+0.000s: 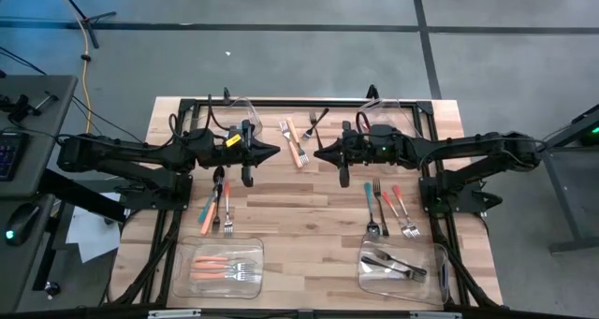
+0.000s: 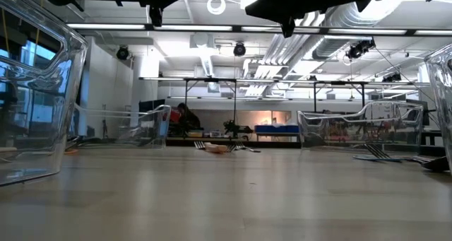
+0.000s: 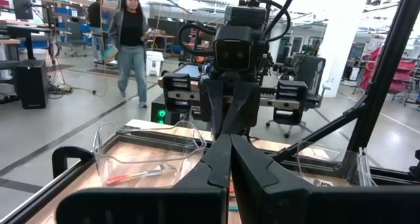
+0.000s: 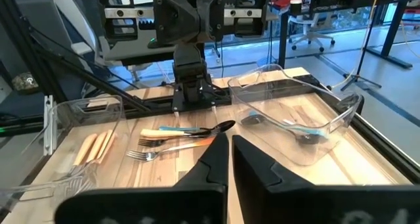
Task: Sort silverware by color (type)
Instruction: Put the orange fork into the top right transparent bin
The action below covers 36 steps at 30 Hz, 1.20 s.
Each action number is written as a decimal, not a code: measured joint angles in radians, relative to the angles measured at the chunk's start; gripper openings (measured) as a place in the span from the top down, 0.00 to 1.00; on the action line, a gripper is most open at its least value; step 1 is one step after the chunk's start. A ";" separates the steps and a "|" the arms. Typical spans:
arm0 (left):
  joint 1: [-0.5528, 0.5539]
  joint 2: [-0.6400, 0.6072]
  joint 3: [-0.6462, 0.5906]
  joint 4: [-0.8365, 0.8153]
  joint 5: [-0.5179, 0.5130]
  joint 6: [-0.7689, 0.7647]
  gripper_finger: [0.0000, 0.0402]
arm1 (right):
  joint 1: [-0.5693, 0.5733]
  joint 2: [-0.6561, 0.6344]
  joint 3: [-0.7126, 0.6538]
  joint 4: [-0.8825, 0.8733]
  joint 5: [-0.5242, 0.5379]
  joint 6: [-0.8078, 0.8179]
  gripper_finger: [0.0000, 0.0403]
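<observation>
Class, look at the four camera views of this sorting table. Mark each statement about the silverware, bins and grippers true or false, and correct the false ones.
1. Both grippers are shut. True: left gripper and right gripper are closed and hold nothing.
2. The near left bin holds orange-handled silverware. True.
3. The near right bin is empty. False: it holds dark silverware.
4. All silverware is binned. False: loose pieces lie on the table.

Bright, even overhead light throughout. In the low view the ceiling lamps (image 2: 219, 2) flare white at 12 o'clock, while the tabletop (image 2: 212, 198) lies soft and blurred nearby. Shadows are faint; the wrist views' foreground is dark.
</observation>
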 joint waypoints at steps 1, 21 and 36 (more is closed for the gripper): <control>0.000 0.000 0.000 0.000 0.000 0.000 1.00 | 0.000 0.000 0.000 -0.002 -0.001 0.000 0.99; 0.000 0.000 0.000 0.000 0.000 0.000 1.00 | 0.000 0.000 0.000 -0.003 -0.099 -0.001 1.00; 0.000 0.000 0.000 0.001 0.001 0.000 1.00 | 0.000 0.000 0.000 -0.014 -0.131 -0.003 1.00</control>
